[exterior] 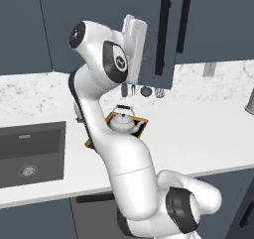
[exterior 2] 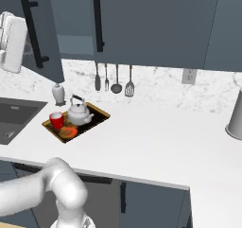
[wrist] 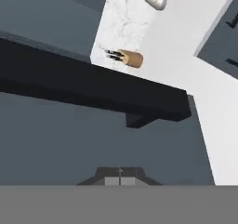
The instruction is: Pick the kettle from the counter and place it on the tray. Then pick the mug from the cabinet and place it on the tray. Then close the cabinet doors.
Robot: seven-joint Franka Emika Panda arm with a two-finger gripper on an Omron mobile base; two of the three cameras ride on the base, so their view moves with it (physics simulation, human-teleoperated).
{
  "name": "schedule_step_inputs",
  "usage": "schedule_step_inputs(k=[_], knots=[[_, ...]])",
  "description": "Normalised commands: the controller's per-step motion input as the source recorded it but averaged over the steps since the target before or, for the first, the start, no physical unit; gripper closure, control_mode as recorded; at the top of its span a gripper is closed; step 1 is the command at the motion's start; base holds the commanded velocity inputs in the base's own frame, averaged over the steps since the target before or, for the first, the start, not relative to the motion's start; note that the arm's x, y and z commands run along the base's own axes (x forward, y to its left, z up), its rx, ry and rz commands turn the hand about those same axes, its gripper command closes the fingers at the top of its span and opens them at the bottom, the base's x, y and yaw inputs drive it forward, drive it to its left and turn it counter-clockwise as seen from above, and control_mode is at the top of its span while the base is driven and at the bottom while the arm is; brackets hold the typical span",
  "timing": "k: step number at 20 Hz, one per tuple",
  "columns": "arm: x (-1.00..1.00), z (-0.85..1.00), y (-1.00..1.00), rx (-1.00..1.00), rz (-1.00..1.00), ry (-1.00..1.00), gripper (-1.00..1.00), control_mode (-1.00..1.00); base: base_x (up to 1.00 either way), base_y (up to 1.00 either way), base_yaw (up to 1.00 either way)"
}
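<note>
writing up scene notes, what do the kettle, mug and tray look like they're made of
Kettle: looks like polished metal, silvery-white with a soft sheen, and a dark handle top that may be plastic.
Mug: plain bright red, probably glazed ceramic or plastic; the render leaves it open.
Tray: dark patterned surface with a golden rim, perhaps lacquered wood or metal.

No lettering, label, brand mark or number can be read anywhere in this rendered kitchen.
</note>
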Motion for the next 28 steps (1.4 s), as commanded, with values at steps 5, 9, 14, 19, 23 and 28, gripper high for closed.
schedule_step_inputs(k=[5,9,14,19,23,28], knots=[[0.14,-0.06,-0.03,-0.18,0.73,-0.11,1.0,-1.0,0.0,0.0,0.0],[0.51,-0.01,0.11,-0.02,0.62,0.06,1.0,-1.0,0.0,0.0,0.0],[0.87,-0.1,0.21,0.0,0.38,0.04,1.0,-1.0,0.0,0.0,0.0],[0.78,-0.06,0.42,-0.03,0.16,0.0,1.0,-1.0,0.0,0.0,0.0],[0.63,0.0,0.56,-0.02,0.02,0.0,1.0,-1.0,0.0,0.0,0.0],[0.71,-0.1,0.49,-0.02,0.0,0.0,1.0,-1.0,0.0,0.0,0.0]])
